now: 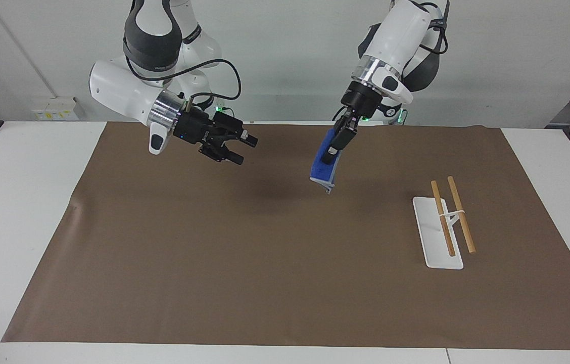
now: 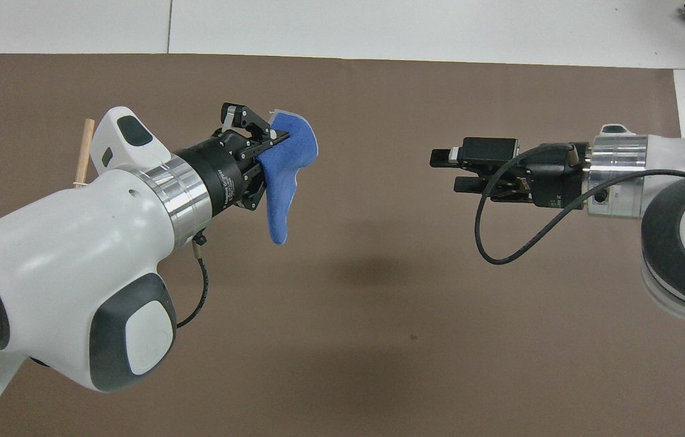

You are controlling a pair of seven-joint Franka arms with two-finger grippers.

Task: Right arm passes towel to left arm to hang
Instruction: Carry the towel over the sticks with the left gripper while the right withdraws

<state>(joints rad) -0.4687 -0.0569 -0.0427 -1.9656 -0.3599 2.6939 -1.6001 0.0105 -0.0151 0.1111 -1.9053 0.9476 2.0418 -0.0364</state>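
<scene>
Now the left end effector [image 1: 334, 146] pinches the blue towel [image 1: 324, 168], which hangs in the air over the brown mat [image 1: 265, 263]. Just left of centre in the facing view, the right end effector [image 1: 242, 149] gapes wide, holding nothing. From overhead, the left arm [image 2: 75, 261] hides most of the rack [image 1: 439, 232].

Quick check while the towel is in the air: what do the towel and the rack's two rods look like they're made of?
Blue towel, held by the left gripper: soft nubby cloth, probably terry or microfibre; it droops limply, pale edging. Rack rods: matte tan sticks, likely bare wood, on a smooth white base, plastic or painted metal.
</scene>
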